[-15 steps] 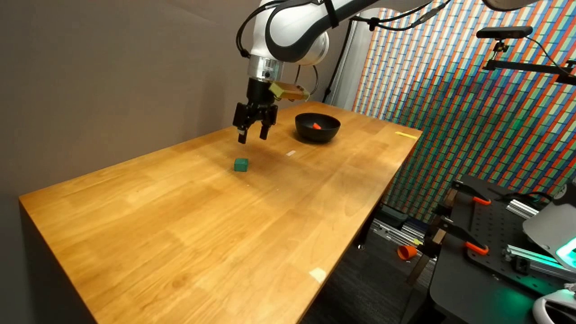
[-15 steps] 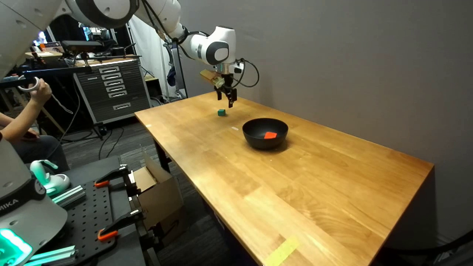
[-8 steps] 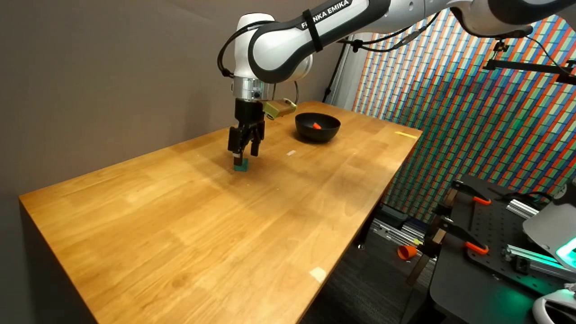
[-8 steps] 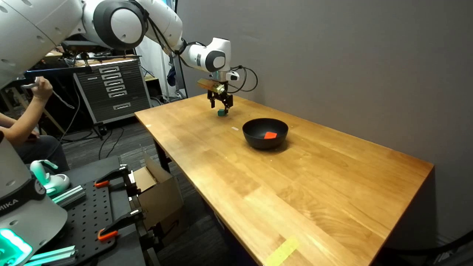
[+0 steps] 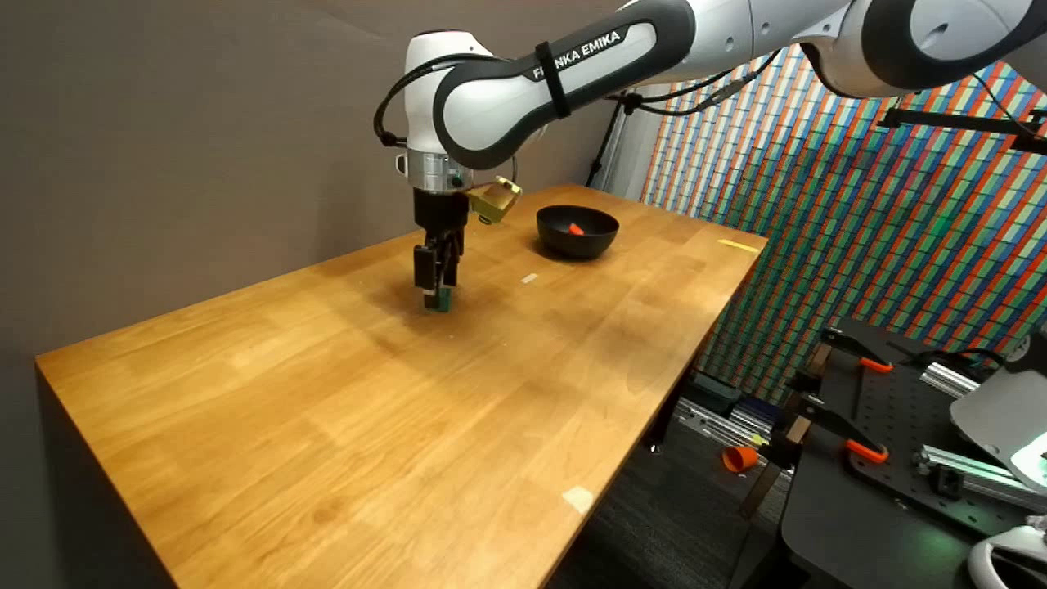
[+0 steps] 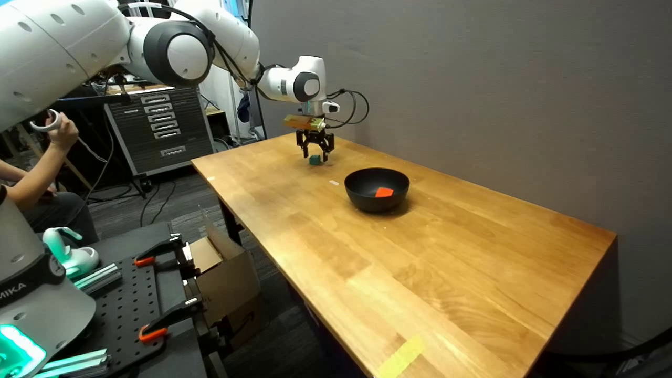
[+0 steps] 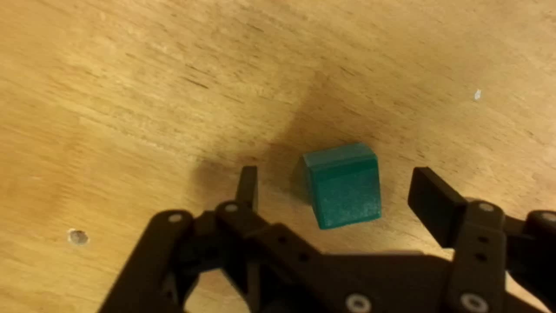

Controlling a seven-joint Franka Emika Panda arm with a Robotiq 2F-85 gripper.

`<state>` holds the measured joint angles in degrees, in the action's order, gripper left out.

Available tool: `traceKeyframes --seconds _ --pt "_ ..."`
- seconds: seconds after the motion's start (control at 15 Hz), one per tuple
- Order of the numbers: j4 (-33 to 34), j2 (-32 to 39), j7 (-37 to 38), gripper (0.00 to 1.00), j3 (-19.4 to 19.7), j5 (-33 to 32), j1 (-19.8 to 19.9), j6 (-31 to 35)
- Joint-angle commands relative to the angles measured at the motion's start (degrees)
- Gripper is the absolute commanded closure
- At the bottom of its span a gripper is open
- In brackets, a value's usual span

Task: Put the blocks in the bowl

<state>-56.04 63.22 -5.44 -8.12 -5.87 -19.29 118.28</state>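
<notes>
1. The green block (image 7: 347,191) rested on the table (image 6: 446,252), nearer the long edge along the wall (image 6: 472,105) than the opposite long edge.
2. The gripper (image 6: 315,155) pointed down over it, jaws spread and released.
3. In the wrist view the block sat between the two fingers (image 7: 434,206), apart from both, with the narrower gap toward the finger at the picture's right.
4. In an exterior view a finger hid part of the block.
5. The black bowl (image 6: 362,200) stood upright, apart from the gripper, also nearer the wall-side edge; the red block (image 6: 384,192) was inside it.
6. A strip of yellow tape (image 6: 401,357) lay near a table corner, away from the wall.
</notes>
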Motion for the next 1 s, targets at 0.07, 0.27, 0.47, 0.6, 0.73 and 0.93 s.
traceKeyframes --seconds 0.07,0.27,0.47,0.6,0.73,0.93 --pt "6.5 4.3 -3.4 0.51 0.6 -0.8 -0.6 -3.6" --pt "3.6 2.0 -1.8 0.72 1.3 -1.3 0.1 -5.1" --pt "-1.4 -4.6 4.6 0.82 5.6 -3.5 -0.2 -5.9" --pt "-4.4 -8.4 8.3 0.82 8.6 -5.3 -0.3 -5.6" --pt "-9.0 -13.0 12.1 0.82 11.7 -7.1 -0.3 -5.5" --pt "-16.7 -19.8 17.9 0.82 16.2 -8.8 -0.6 -6.0"
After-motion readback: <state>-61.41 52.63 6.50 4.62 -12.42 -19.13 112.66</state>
